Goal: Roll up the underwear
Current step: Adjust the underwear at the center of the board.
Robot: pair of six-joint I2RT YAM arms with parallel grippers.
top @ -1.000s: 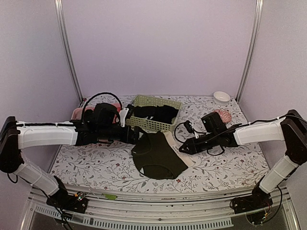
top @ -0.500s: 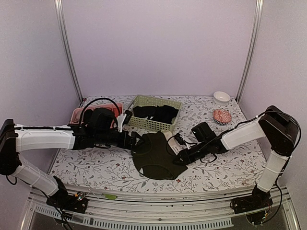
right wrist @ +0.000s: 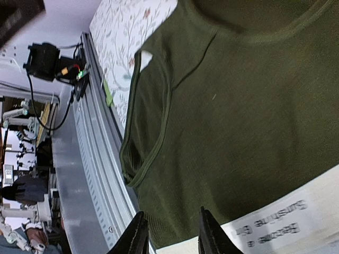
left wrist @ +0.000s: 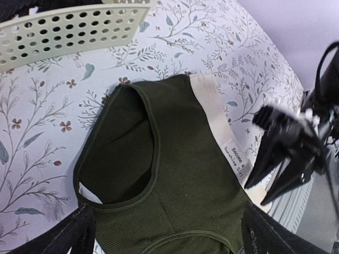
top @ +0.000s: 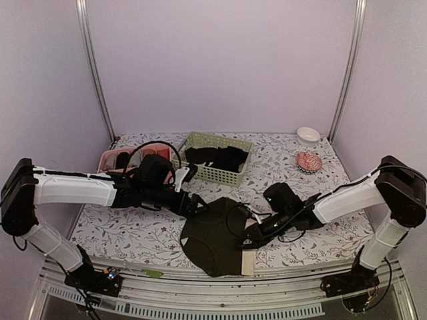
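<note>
Top external view: you see one pair of underwear lying flat on the floral-print surface. It is near the front edge, in front of one pale green basket, between the ends of two arms.

The garment is dark olive ribbed knit with a smooth cream waistband. Small print on that band reads "Sunshine Girl"; a second word beside it reads "Become".

The left arm holds its jaws spread wide, empty, over the cloth. The right arm has its jaws partly apart, tips down at the waistband edge; you cannot tell whether they pinch any cloth.

The basket is perforated plastic and holds a heap of black garments. You also see one pink tray, one small white bowl and one round pink-red bundle.
</note>
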